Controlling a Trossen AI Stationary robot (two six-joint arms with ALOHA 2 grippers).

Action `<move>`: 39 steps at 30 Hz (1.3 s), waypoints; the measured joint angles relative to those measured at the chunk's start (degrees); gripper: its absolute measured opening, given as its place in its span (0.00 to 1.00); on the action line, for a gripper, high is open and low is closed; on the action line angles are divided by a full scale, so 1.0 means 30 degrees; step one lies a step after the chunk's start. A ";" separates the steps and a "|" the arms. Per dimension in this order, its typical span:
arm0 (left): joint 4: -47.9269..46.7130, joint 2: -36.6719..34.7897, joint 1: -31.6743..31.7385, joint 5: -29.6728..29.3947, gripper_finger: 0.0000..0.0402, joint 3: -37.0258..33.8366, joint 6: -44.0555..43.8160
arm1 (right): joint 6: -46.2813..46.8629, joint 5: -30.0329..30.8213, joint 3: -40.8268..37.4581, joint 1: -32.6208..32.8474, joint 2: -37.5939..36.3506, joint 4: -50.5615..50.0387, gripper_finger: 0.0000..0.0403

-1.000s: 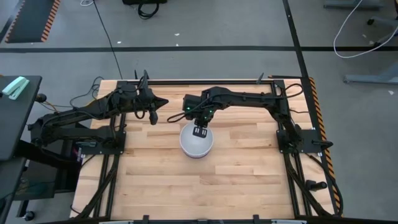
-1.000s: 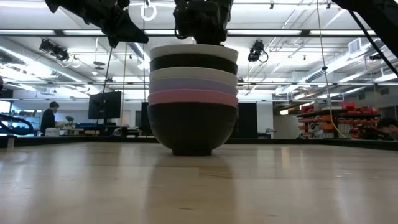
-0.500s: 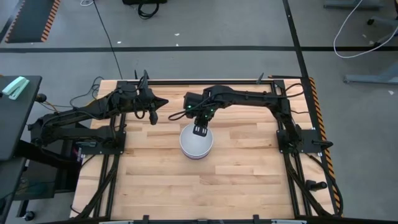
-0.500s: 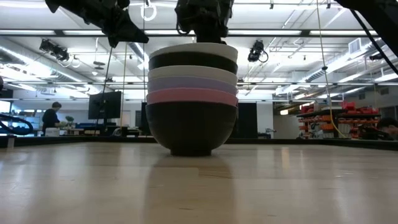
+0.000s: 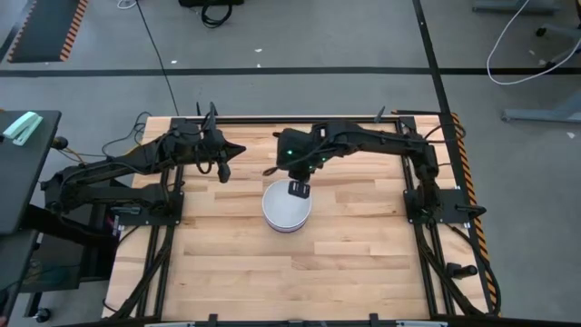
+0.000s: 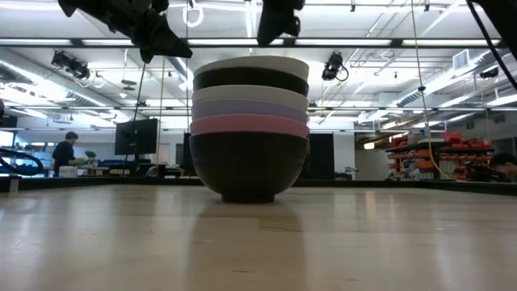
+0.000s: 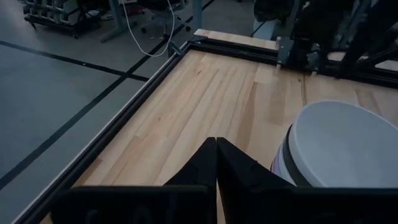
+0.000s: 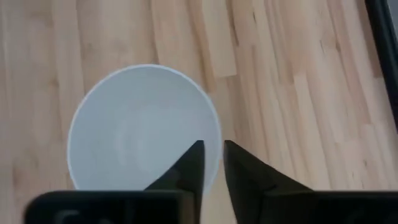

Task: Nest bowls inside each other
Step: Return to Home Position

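The six bowls stand nested in one stack at the table's middle. In the low view the stack reads from the bottom black, pink, lavender-blue, white, black and white, and the bottom black bowl rests by its base on the wood. My right gripper hangs just above the stack's far-right rim, clear of it. Its fingers stand slightly open over the top white bowl. My left gripper waits shut, raised over the table to the far left of the stack.
Bare wood lies all round the stack. A black frame rail runs along the table's far edge, and the arm mounts stand at its left and right sides. A person is far off in the room behind.
My right gripper has come away from the top white bowl's rim and risen clear above the stack, drifting slightly toward the table's right. The top bowl has settled level into the stack. The stack itself has stayed in place.
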 joint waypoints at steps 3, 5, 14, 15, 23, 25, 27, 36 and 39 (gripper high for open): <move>-0.0164 0.0007 0.0000 -0.0007 0.04 0.0000 0.0000 | -0.0200 0.0151 -0.0263 0.0569 -0.0053 0.0308 0.09; -0.0209 0.0007 0.0000 0.0000 0.05 0.0000 0.0000 | -0.0317 0.0293 -0.0571 0.0967 0.0011 0.0478 0.03; -0.0498 0.0007 0.0000 -0.0007 0.05 0.0000 -0.0011 | -0.0054 0.1116 -0.2268 0.1417 0.0004 0.1082 0.01; -0.0510 0.0007 0.0000 -0.0007 0.04 0.0000 -0.0012 | 0.0060 0.1138 -0.2409 0.1409 0.0004 0.1075 0.02; -0.0590 0.0007 0.0000 -0.0007 0.03 0.0000 -0.0050 | 0.0414 0.1159 -0.3264 0.1256 0.0004 0.1187 0.01; -0.0590 0.0007 0.0000 -0.0004 0.05 0.0000 -0.0047 | 0.0620 0.1169 -0.3687 0.1262 0.0004 0.1229 0.01; -0.0590 0.0007 0.0000 -0.0006 0.06 0.0000 -0.0051 | 0.0749 0.1141 -0.4165 0.1278 0.0004 0.1210 0.01; -0.0575 0.0000 0.0000 -0.0002 0.04 0.0000 -0.0058 | 0.0315 0.1444 -0.5313 0.1275 -0.0110 0.2055 0.00; -0.0568 0.0000 0.0000 -0.0007 0.03 0.0000 -0.0058 | 0.0076 0.1519 -0.5313 0.1322 -0.0567 0.2407 0.00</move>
